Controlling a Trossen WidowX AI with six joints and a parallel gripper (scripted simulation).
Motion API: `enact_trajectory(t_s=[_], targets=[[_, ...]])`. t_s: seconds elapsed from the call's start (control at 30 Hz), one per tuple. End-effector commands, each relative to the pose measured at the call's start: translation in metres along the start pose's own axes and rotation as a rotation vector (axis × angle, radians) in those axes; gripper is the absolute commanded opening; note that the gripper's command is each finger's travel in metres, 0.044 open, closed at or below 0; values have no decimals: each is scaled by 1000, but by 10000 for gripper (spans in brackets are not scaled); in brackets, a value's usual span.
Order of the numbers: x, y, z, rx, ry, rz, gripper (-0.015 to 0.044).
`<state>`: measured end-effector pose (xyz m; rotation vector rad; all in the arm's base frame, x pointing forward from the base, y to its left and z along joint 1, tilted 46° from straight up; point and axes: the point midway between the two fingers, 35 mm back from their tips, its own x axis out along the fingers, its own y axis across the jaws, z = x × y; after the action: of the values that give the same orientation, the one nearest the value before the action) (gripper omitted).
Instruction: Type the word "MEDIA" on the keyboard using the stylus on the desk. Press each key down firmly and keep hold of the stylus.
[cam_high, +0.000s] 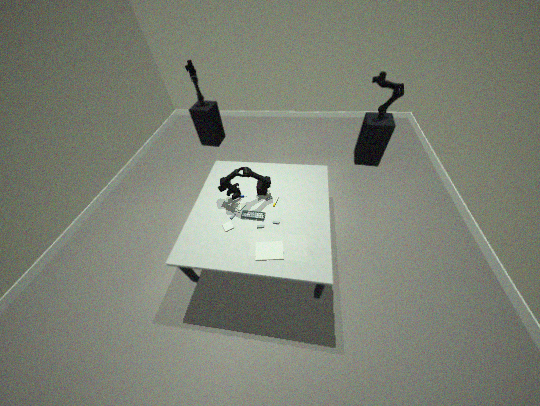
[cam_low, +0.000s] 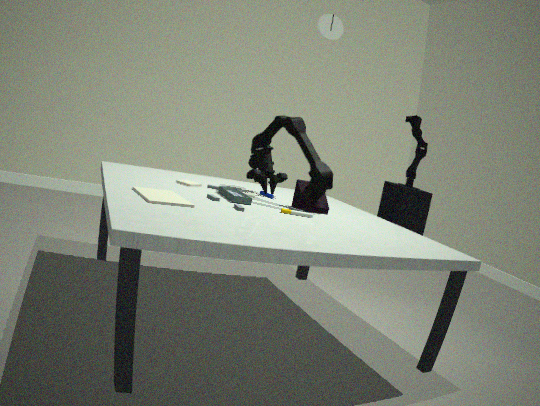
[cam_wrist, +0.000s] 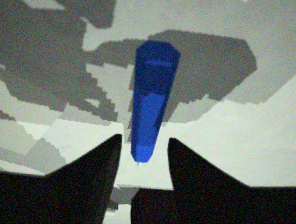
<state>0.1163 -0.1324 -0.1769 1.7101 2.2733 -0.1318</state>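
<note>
The blue stylus (cam_wrist: 150, 95) (cam_low: 266, 194) (cam_high: 242, 196) lies flat on the white table (cam_high: 300, 235) (cam_low: 350, 240), just behind the dark keyboard (cam_high: 252, 215) (cam_low: 234, 194). My gripper (cam_wrist: 145, 142) (cam_low: 268, 186) (cam_high: 234, 192) hangs low over the stylus. Its two dark fingers stand partly apart, one on each side of the stylus's near end. In the wrist view there is a gap between each finger and the stylus, and its shadow lies on the table beneath it. The keyboard does not show in the wrist view.
A white pen with a yellow end (cam_high: 275, 202) (cam_low: 286, 211) lies near the arm's base (cam_low: 310, 197). A cream notepad (cam_high: 269, 250) (cam_low: 162, 196), a small white card (cam_high: 228, 226) (cam_low: 189, 183) and small grey blocks (cam_low: 213, 197) lie around the keyboard. Two other arms on dark pedestals (cam_high: 374, 137) stand off the table.
</note>
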Motion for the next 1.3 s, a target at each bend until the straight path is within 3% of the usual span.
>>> enact_trajectory(t_s=[0.0,0.23,0.4,0.5,0.73,1.0,1.27], targets=[[3,0,2,4,0,4,150],[7,0,4,4,0,4,150],[6,0,3,0,1,0,19],[6,0,3,0,1,0,0],[4,0,2,0,1,0,0],[-36,0,-21,1,2,-1,0],[-37,7,-18,-1,-60,-9,0]])
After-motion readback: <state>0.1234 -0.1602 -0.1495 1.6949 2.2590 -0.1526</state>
